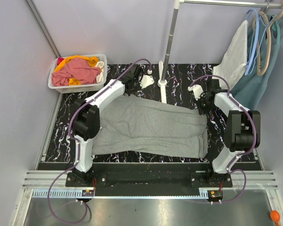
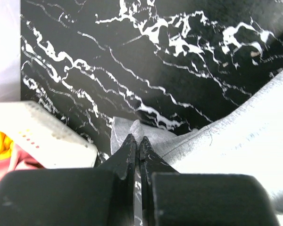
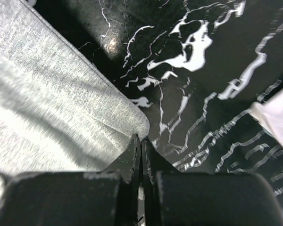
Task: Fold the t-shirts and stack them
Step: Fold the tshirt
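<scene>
Top view: nearest the camera runs the aluminium rail that carries both arm bases. Beyond it the grey t-shirt lies spread across the black marbled table, its near edge close to the table's front edge. A bare strip of table stays open behind the shirt. The left gripper sits at the shirt's far left corner and the right gripper at its far right corner. A white basket at the far left holds a pink-red t-shirt and an orange t-shirt.

Left wrist view: the jaws are pressed together on a puckered corner of grey cloth, with the basket's corner just to the left and bare table ahead.

Right wrist view: the jaws are closed on the shirt's rounded edge, with bare table to the right.
</scene>
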`<move>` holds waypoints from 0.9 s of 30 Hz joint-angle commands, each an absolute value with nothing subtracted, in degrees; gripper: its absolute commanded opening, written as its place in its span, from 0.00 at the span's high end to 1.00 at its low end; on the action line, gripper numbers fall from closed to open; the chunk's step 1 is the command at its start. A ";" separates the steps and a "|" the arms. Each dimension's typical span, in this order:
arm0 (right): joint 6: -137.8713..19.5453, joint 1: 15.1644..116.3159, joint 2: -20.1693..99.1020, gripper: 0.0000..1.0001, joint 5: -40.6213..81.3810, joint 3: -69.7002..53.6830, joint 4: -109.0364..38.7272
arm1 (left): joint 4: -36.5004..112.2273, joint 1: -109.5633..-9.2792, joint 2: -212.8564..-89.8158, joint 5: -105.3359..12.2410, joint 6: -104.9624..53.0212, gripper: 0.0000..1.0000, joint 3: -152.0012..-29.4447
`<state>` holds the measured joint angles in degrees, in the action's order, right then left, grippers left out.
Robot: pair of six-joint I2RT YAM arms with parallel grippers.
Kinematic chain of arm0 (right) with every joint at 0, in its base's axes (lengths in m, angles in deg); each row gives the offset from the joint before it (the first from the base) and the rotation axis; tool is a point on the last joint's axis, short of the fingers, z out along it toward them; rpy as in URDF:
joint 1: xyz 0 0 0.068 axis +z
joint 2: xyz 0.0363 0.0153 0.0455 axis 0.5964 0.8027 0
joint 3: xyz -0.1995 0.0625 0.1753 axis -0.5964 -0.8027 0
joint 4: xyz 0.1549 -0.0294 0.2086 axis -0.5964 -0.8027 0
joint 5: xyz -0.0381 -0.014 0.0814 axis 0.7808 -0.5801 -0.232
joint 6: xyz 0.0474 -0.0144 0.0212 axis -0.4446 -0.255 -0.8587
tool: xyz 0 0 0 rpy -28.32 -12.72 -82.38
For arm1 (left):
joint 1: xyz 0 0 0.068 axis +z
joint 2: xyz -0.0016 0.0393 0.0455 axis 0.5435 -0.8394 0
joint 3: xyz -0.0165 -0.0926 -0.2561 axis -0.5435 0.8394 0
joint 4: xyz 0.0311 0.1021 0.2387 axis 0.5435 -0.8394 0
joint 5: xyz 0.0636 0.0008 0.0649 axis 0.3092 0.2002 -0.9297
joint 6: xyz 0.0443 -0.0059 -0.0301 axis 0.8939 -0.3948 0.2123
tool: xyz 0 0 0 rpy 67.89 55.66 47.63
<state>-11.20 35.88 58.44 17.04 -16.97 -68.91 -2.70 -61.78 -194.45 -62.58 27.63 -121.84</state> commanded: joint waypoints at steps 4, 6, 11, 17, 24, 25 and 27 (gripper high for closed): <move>-11.04 38.37 50.33 1.00 18.97 -15.97 -73.31 | -0.01 -63.15 -187.56 -70.53 25.95 1.00 -116.47; -11.13 38.81 49.01 1.00 19.06 -16.14 -74.11 | -0.01 -63.59 -186.33 -72.03 25.43 1.00 -114.71; -11.30 40.39 44.35 1.00 19.23 -18.42 -76.22 | -0.01 -65.35 -183.78 -75.19 24.46 1.00 -110.32; -11.04 42.76 39.60 1.00 20.64 -22.20 -78.33 | -0.01 -67.37 -179.91 -77.92 22.97 1.00 -105.23; -10.78 44.26 36.26 1.00 21.25 -26.51 -79.82 | -0.27 -69.75 -175.69 -81.35 21.30 1.00 -98.89; -10.60 44.35 36.17 1.00 21.51 -26.95 -79.82 | -0.28 -70.01 -175.34 -81.35 20.94 1.00 -97.49; -10.16 44.61 36.08 1.00 21.52 -28.09 -79.74 | -0.71 -70.53 -174.46 -81.53 20.07 1.00 -96.52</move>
